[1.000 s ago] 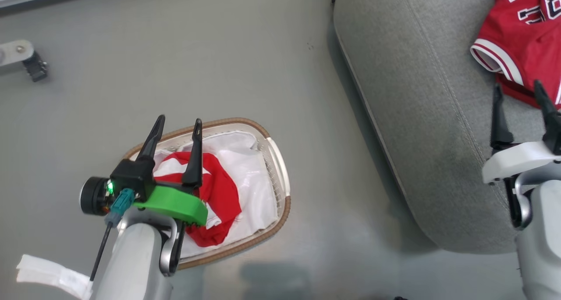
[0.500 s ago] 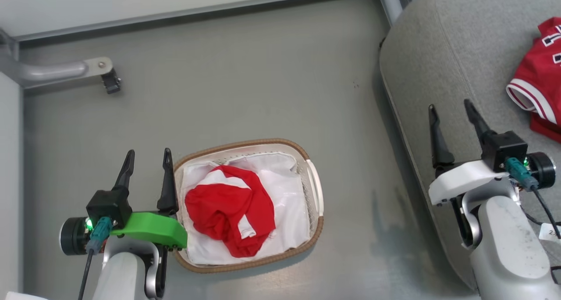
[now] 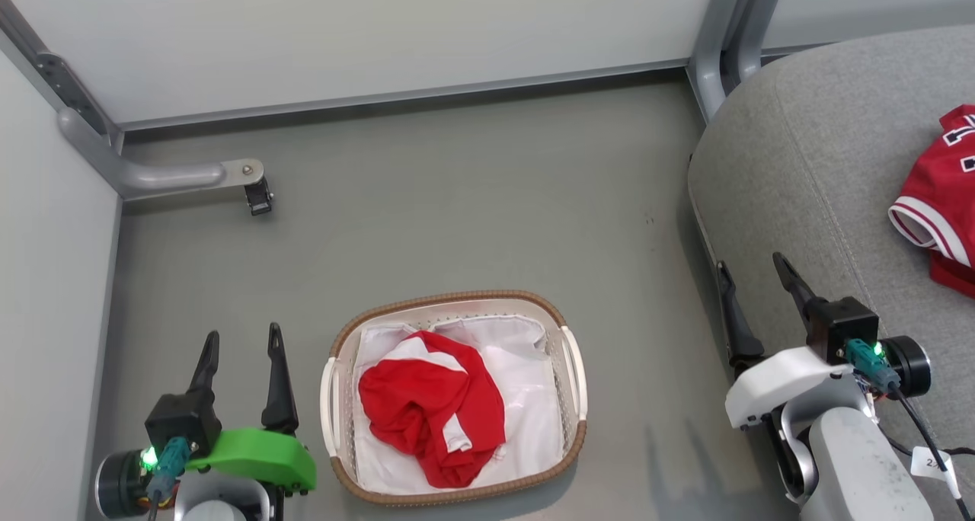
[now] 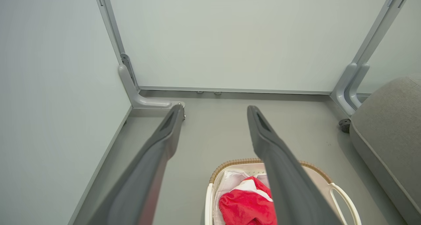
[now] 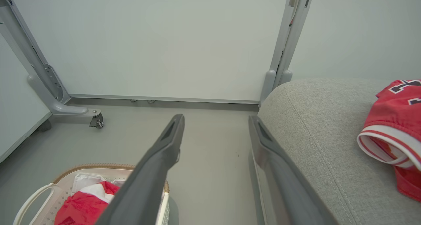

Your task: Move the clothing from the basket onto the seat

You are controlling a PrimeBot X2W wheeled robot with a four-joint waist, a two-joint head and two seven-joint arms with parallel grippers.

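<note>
A crumpled red and white piece of clothing [image 3: 430,408] lies in the oval white basket [image 3: 573,369] with the brown rim, on its white liner, on the floor. A second red jersey [image 3: 938,201] with lettering rests on the grey seat [image 3: 823,163] at the right. My left gripper [image 3: 240,346] stands open to the left of the basket, with nothing between its fingers. At the seat's left edge my right gripper [image 3: 750,277] is open and empty too. The left wrist view has the basket [image 4: 342,198] and clothing [image 4: 246,207] low in it; the right wrist view holds the seat [image 5: 312,126] and jersey [image 5: 394,119].
Pale partition walls stand behind and to the left, on grey metal feet [image 3: 183,177] with a small caster [image 3: 257,199]. Another grey post [image 3: 724,41] rises by the seat's back corner. Bare grey floor [image 3: 472,201] lies between basket, walls and seat.
The head camera has swung, so the whole picture shifted: the walls came into view and the basket sits more central. Both grippers stay open; the left one, earlier over the basket, is now beside it.
</note>
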